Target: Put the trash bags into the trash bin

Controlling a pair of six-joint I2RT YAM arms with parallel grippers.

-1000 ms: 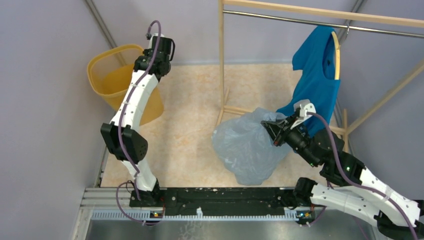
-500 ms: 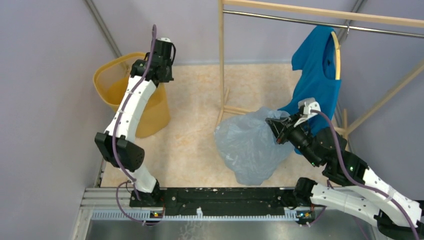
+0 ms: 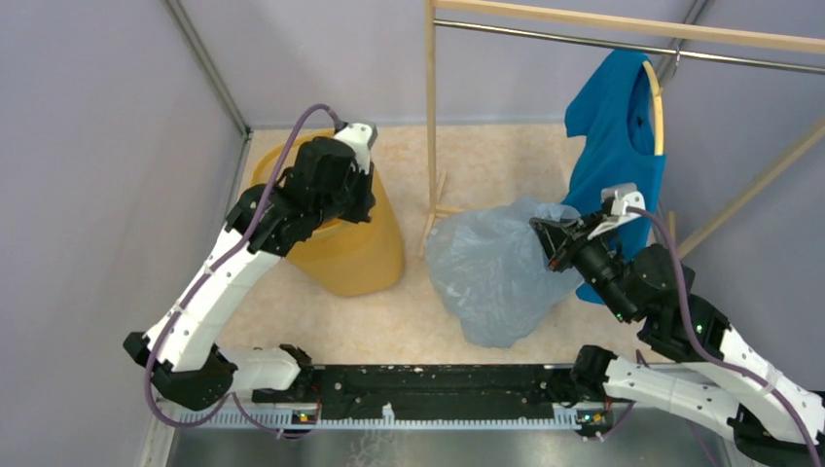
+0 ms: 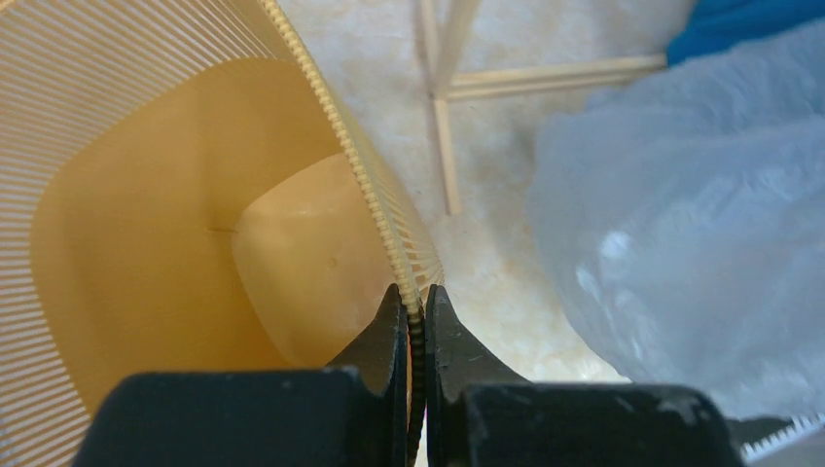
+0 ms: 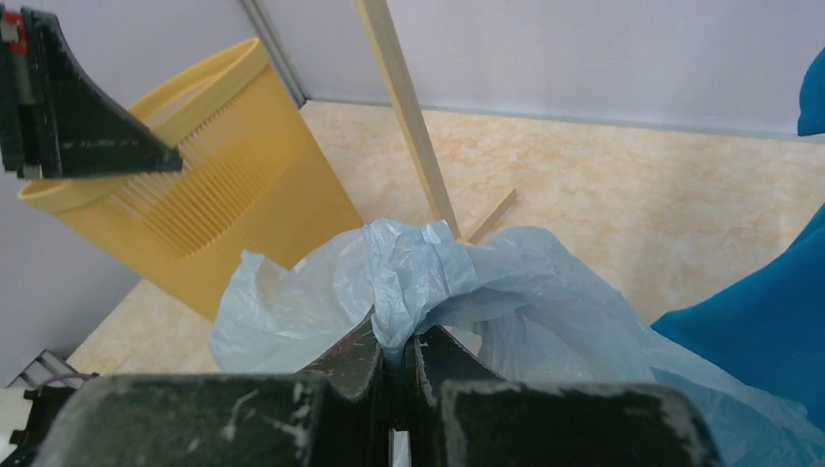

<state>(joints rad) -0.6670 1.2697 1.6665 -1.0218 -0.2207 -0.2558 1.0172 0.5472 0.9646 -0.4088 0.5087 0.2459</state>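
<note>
1. Now, L gripper (image 4: 413,302) is clenched on the rim of the trash bin (image 3: 362,255). One finger sits inside and one outside, w/ the ribbed mesh wall pinched between them.
2. Bin is yellow-orange and stands on the pale marbled floor (image 3: 486,161) at the left side, near the grey wall. L wrist view looks down into it (image 4: 146,243): solid base, nothing inside.
3. The bin is upright; the L arm covers most of the rim from above.
4. R gripper (image 5: 397,342) is clamped shut on the bunched top of the trash bag (image 5: 438,272), and crinkled film pokes up between the fingers.
5. Bag (image 3: 491,277) is pale blue-grey and see-through, and hangs below the R gripper (image 3: 547,238), billowed out wide. Whether its bottom touches the floor, can't tell.
6. Bag is outside the bin, to the bin's right, w/ a strip of bare floor between. The two are near but apart.
7. Wooden rack (image 3: 430,117) stands behind; its post comes down between bin and bag in the overhead view.
8. Blue shirt (image 3: 618,136) hangs on a hanger from the rack's rail, just behind the R gripper. The bag's upper edge overlaps the shirt's lower part in the overhead view.
</note>
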